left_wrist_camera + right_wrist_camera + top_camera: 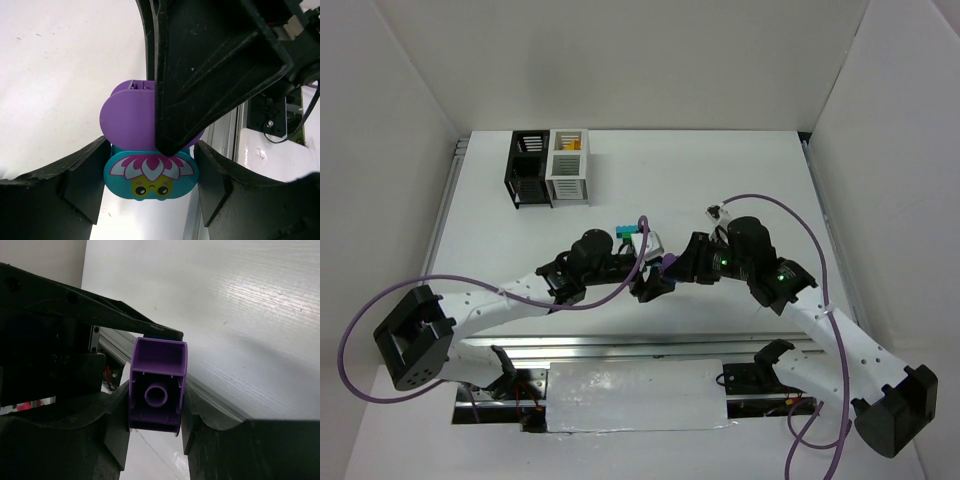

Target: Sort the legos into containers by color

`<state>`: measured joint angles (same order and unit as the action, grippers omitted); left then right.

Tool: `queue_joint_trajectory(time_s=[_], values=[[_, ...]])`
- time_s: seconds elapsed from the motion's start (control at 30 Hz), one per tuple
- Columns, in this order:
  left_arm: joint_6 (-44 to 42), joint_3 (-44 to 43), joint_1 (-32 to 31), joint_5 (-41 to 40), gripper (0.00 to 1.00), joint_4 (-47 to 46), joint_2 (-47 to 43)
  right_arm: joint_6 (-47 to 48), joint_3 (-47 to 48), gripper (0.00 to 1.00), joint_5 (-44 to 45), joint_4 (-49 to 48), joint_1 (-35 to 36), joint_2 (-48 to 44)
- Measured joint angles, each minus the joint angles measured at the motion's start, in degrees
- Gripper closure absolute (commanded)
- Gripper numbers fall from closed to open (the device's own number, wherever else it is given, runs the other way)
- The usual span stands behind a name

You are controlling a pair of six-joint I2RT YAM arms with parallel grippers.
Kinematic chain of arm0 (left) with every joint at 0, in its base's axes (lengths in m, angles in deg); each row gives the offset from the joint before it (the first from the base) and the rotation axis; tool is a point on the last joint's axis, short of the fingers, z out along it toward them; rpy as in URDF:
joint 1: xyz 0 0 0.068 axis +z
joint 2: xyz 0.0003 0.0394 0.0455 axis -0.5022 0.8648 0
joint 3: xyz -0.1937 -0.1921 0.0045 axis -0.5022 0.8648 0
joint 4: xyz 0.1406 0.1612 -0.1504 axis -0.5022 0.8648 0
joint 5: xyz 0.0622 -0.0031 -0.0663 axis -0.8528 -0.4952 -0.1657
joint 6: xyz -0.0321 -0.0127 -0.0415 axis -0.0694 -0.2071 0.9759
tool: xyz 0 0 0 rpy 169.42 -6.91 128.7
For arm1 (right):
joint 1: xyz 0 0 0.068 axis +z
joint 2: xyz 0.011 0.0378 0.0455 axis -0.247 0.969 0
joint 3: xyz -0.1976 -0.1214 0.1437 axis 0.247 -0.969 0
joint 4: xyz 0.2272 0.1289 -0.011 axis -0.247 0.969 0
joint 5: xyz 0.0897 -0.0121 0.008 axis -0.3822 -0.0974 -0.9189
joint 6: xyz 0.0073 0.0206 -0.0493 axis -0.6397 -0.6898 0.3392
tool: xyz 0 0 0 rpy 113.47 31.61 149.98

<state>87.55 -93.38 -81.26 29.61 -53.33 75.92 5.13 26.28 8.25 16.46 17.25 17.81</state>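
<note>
A purple lego (127, 120) and a teal lego (150, 175) with a flower face are joined together, held up between both grippers near the table's front middle. My left gripper (150, 186) is shut on the teal lego. My right gripper (156, 415) is shut on the purple lego (157, 390), whose hollow underside faces its camera. In the top view the purple lego (670, 265) shows between the left gripper (650, 283) and the right gripper (688, 262). The black bin (528, 170) and white bin (570, 170) stand joined at the back left.
Orange and yellow legos (570, 145) lie in the white bin. A few teal, blue and green legos (626, 232) lie on the table just behind the left wrist. White walls enclose the table on three sides.
</note>
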Motion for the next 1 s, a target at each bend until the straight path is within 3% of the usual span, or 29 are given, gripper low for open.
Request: queue_joint_trajectory(time_s=[0.03,0.07,0.37,0.8,1.0], values=[[-0.3,-0.3,0.0,0.1,1.00,0.5,0.0,-0.1,0.0,0.99,0.1,-0.1,0.0,0.0],[-0.5,-0.5,0.0,0.2,1.00,0.8,0.0,0.0,0.0,1.00,0.3,-0.1,0.0,-0.1],[-2.3,-0.9,0.0,0.2,1.00,1.2,-0.9,0.3,0.0,1.00,0.9,-0.1,-0.3,-2.1],[-5.2,-3.3,-0.1,0.9,1.00,3.0,-1.6,1.2,0.4,1.00,-5.2,-1.1,-5.6,-5.8],[-5.2,-3.3,1.3,-0.3,1.00,6.5,-1.6,4.3,3.7,1.00,-0.3,1.2,-6.1,-8.0]])
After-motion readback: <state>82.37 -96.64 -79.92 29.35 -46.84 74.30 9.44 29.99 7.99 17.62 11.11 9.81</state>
